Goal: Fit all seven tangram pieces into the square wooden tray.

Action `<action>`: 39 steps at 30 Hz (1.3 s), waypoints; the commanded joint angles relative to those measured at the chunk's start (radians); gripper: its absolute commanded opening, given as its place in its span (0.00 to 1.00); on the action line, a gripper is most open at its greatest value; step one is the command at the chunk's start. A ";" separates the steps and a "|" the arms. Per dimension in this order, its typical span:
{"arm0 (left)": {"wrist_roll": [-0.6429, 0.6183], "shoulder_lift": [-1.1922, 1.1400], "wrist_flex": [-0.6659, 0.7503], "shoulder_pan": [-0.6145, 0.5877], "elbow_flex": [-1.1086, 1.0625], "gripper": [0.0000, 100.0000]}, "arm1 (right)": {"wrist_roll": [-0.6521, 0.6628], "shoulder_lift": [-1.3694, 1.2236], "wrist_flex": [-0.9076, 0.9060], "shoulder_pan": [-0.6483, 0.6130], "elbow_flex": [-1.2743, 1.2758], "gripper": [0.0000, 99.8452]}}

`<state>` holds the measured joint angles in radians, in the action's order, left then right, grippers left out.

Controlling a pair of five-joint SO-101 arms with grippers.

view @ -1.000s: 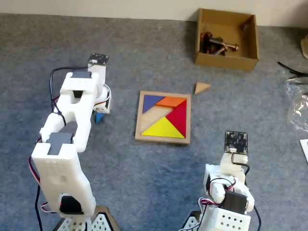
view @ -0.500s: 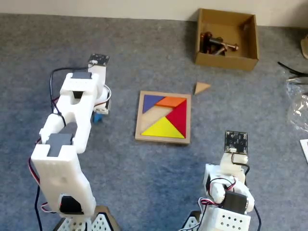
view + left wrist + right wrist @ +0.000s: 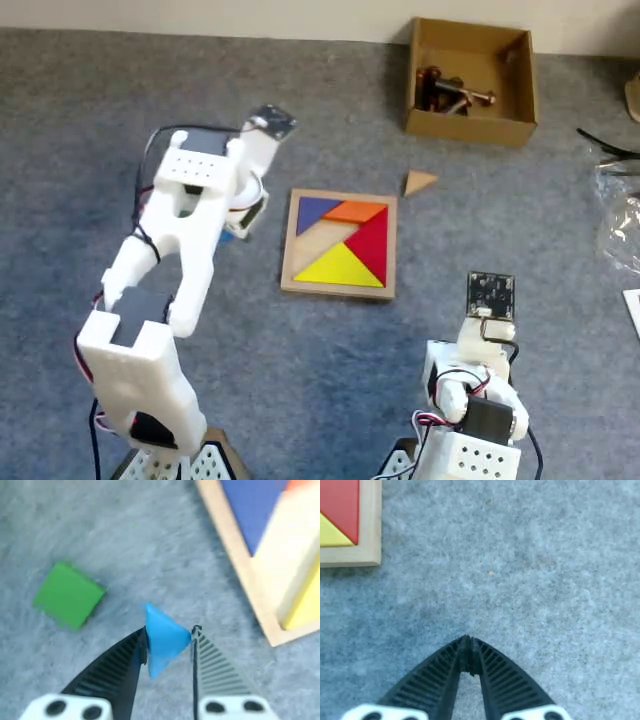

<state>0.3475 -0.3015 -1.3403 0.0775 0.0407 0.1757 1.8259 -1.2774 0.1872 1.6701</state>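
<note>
Blue triangle point(image 3: 164, 645) is clamped between left gripper point(image 3: 170, 630) tips, just left of tray point(image 3: 236, 565); right gripper point(image 3: 470, 655) is clenched empty.

I take this for a robotics lab or hobby workbench. My two white arms point(image 3: 170, 260) stand on a desk point(image 3: 300, 380) covered in grey carpet-like cloth. A cardboard box point(image 3: 470, 130) of coppery metal parts point(image 3: 445, 90), loose black cables point(image 3: 605, 150) and a clear plastic bag point(image 3: 620, 225) sit around its edges.
</note>
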 commanded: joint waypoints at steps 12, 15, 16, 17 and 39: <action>0.026 0.059 0.068 0.188 0.056 0.02 | -0.008 0.010 0.030 0.012 0.110 0.01; 0.026 0.061 0.072 0.229 0.058 0.02 | -0.008 0.010 0.030 0.012 0.110 0.01; 0.026 0.056 0.072 0.240 0.067 0.02 | -0.008 0.010 0.030 0.012 0.110 0.01; 0.026 0.053 0.072 0.249 0.082 0.02 | -0.008 0.010 0.030 0.012 0.110 0.01; -0.060 -0.044 0.166 0.335 0.180 0.02 | -0.008 0.010 0.030 0.012 0.110 0.01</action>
<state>0.3015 -0.3552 -1.1899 0.3813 0.1496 0.1757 1.8259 -1.2774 0.1872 1.6701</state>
